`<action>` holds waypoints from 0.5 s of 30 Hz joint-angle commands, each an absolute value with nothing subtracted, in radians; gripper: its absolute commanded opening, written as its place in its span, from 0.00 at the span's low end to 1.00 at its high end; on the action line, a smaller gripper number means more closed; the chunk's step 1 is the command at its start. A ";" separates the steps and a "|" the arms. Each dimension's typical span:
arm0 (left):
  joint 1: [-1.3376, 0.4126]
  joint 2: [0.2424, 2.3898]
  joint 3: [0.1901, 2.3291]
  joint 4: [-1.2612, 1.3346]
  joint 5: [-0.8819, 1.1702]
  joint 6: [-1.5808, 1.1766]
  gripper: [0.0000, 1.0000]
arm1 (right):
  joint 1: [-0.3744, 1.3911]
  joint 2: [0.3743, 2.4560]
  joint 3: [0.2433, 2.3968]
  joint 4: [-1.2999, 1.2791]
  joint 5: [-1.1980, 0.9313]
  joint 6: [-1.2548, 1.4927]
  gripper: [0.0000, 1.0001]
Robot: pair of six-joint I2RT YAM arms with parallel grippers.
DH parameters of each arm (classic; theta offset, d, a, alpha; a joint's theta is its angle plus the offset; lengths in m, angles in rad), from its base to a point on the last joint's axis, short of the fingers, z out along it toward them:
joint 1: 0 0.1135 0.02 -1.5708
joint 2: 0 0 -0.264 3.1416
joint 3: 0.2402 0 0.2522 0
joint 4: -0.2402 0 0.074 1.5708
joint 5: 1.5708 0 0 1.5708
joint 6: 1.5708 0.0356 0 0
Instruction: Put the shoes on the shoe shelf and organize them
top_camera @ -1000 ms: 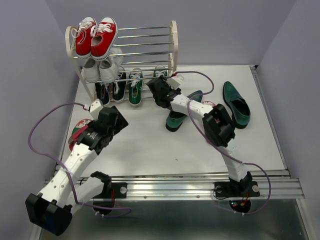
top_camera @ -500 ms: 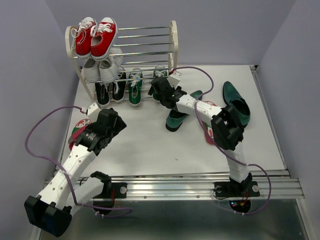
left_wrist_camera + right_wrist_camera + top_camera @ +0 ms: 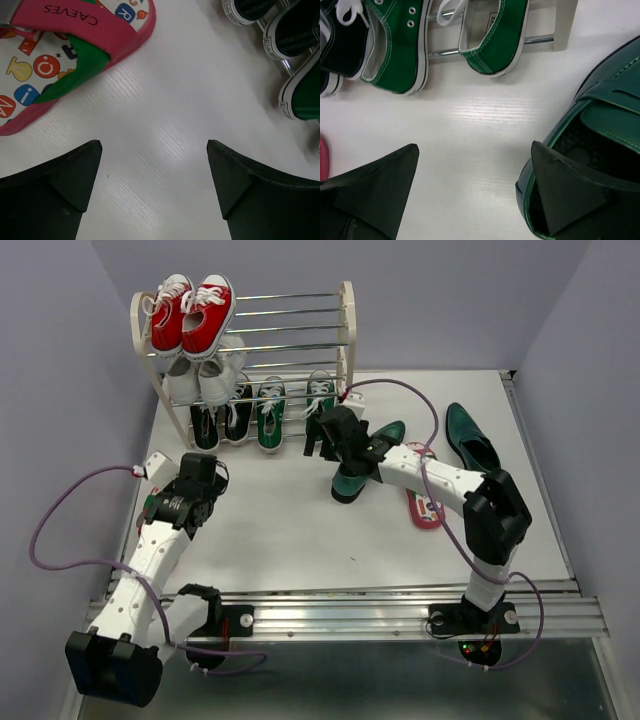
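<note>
The shoe shelf [image 3: 347, 328] stands at the far left of the table [image 3: 300, 530] and is roughly half filled. Its top tier carries the red sneakers [image 3: 190, 312], the middle tier the white sneakers [image 3: 205, 375], and the lowest rods the black sneakers [image 3: 220, 420]. All three sit to the left, so the right part of the upper two tiers is bare rods.

The right gripper [image 3: 325, 435] hangs just in front of the shelf's lowest tier. Its fingers are spread wide, with only table between them. The left gripper [image 3: 152, 150] is likewise spread and holding nothing, low over the table beside a flip-flop.

Of the shoes to be placed, the two dark loafers lie on the table. One loafer [image 3: 350, 480] is right beside the right gripper, and the second loafer [image 3: 470, 445] is further right, well apart from the shelf.

The green sneakers [image 3: 270, 412] look done: both lean on the lowest rods, one next to the black pair and one near the right frame, with a gap between them.

The flip-flops are off the shelf too. One flip-flop [image 3: 35, 70] lies by the left gripper, and the other flip-flop [image 3: 422, 502] lies near the first loafer.

I judge the job over half done, with four shoes left to shelve.
</note>
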State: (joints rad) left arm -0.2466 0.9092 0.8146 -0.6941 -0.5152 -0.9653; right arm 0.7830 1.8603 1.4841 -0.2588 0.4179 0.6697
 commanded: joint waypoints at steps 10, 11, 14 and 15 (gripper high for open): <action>0.181 0.979 0.700 -0.537 -0.479 -1.014 0.99 | 0.816 1.643 1.309 -0.196 0.456 0.551 1.00; 0.196 0.982 0.692 -0.526 -0.477 -1.031 0.99 | 0.816 1.640 1.305 -0.196 0.457 0.548 1.00; 0.242 0.988 0.673 -0.488 -0.503 -1.034 0.99 | 0.816 1.634 1.301 -0.196 0.462 0.538 1.00; 0.255 0.989 0.673 -0.488 -0.511 -1.038 0.99 | 0.816 1.631 1.298 -0.196 0.465 0.540 1.00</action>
